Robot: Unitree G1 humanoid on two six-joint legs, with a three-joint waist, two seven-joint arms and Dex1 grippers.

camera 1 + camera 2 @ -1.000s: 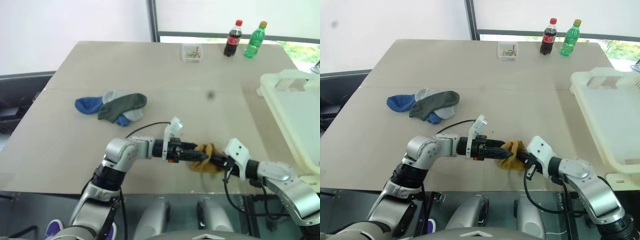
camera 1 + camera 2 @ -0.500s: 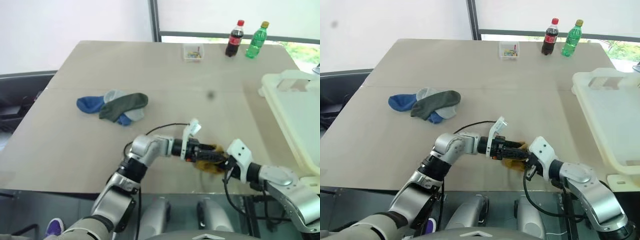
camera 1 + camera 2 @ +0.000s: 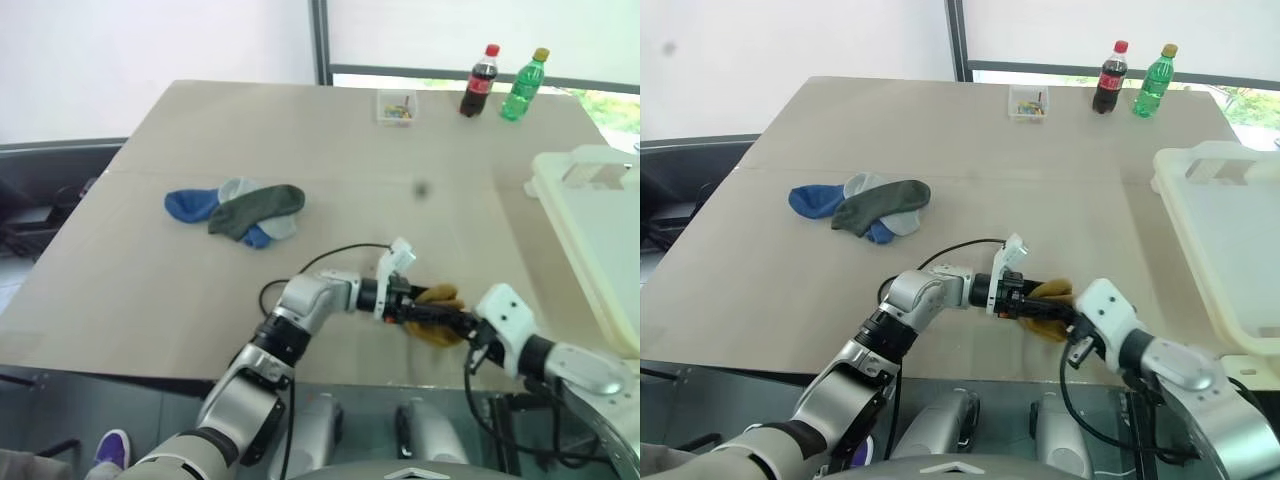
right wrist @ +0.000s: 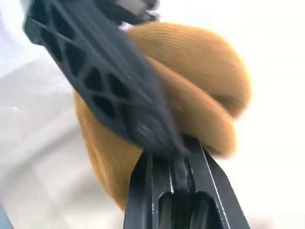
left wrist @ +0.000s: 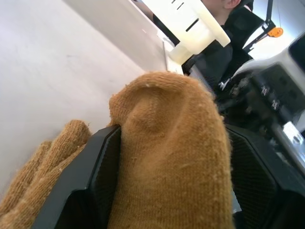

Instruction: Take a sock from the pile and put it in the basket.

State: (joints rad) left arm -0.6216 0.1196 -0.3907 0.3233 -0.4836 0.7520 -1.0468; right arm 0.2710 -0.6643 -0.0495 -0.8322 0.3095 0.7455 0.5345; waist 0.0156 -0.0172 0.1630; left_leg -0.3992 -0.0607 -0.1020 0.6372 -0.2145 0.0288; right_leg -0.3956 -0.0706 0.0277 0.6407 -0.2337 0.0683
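Left gripper (image 3: 425,308) has its fingers spread wide around a mustard sock (image 3: 438,318); the left wrist view shows the sock (image 5: 171,157) bulging between the two black fingers (image 5: 95,176), detail the head views hide. Right gripper (image 3: 462,327) is pinched together on the same sock; the right wrist view shows its fingers (image 4: 171,200) meeting at the fabric with a left finger crossing in front. Head views give the layout: both grippers meet at 6 o'clock on the table (image 3: 330,150), near its front edge. The pile (image 3: 240,208) of blue and grey socks lies at 9 o'clock, well apart. The basket (image 3: 590,230) sits at 3 o'clock on the table's right edge. Two bottles (image 3: 505,82) and a small clear box (image 3: 398,105) stand at 12 o'clock.
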